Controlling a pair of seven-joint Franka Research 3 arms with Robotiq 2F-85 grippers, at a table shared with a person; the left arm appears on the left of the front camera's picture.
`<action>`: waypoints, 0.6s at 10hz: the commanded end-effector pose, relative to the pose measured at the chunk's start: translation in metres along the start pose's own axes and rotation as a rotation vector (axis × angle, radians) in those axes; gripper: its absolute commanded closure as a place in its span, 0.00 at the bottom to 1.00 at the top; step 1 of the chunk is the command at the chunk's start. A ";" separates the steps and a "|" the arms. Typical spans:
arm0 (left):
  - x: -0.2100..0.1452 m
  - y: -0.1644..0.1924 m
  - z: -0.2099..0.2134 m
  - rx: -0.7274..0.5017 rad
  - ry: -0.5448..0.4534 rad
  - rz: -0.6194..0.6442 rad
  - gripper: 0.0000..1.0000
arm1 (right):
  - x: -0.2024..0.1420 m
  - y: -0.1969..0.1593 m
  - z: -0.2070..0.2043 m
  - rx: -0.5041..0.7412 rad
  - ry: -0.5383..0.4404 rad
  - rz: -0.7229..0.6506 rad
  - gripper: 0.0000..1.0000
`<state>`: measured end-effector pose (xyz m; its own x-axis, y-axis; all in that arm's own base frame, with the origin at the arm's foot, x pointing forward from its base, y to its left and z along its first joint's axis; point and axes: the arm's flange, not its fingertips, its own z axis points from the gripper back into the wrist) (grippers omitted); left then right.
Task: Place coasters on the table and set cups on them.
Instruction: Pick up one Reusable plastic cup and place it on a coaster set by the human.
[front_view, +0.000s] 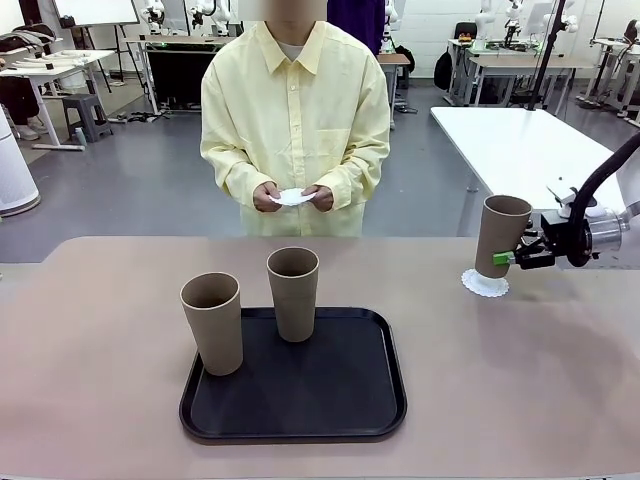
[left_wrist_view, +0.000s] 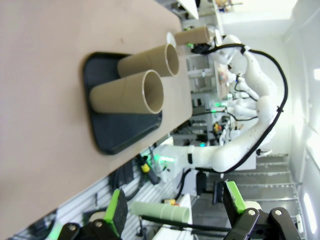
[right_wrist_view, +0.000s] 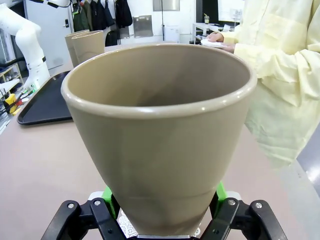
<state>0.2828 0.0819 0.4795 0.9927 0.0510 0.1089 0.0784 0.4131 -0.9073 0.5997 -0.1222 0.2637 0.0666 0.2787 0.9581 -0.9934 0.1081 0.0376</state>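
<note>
At the right of the table (front_view: 100, 300), my right gripper (front_view: 510, 258) is shut on a tan cup (front_view: 502, 236), which stands on or just above a white lacy coaster (front_view: 485, 284). Seen from the right wrist, that cup (right_wrist_view: 160, 135) sits between the green pads (right_wrist_view: 107, 195), with a bit of coaster (right_wrist_view: 125, 227) under it. Two more cups (front_view: 212, 322) (front_view: 293, 293) stand upright on the black tray (front_view: 340, 400). The person holds white coasters (front_view: 293, 197) in both hands at the far side. My left gripper (left_wrist_view: 174, 189) is open, off the table's edge, with nothing between its fingers.
The tray (left_wrist_view: 100, 135) lies near the front middle of the table with its two cups (left_wrist_view: 127, 95) (left_wrist_view: 150, 62). Bare tabletop stretches to the tray's left and between the tray and the held cup. A white table (front_view: 520, 140) stands behind at the right.
</note>
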 end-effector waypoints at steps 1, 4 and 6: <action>-0.001 0.000 0.001 -0.008 -0.001 -0.009 0.00 | 0.004 0.002 0.000 -0.005 0.001 0.003 0.19; -0.001 0.000 0.001 -0.008 -0.001 -0.009 0.00 | 0.004 0.002 0.000 -0.005 0.001 0.003 0.19; -0.001 0.000 0.001 -0.008 -0.001 -0.009 0.00 | -0.001 0.000 0.002 -0.004 0.000 -0.001 0.19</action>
<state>0.2828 0.0819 0.4795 0.9927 0.0510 0.1090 0.0784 0.4131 -0.9073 0.5991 -0.1253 0.2637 0.0680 0.2780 0.9582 -0.9928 0.1134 0.0375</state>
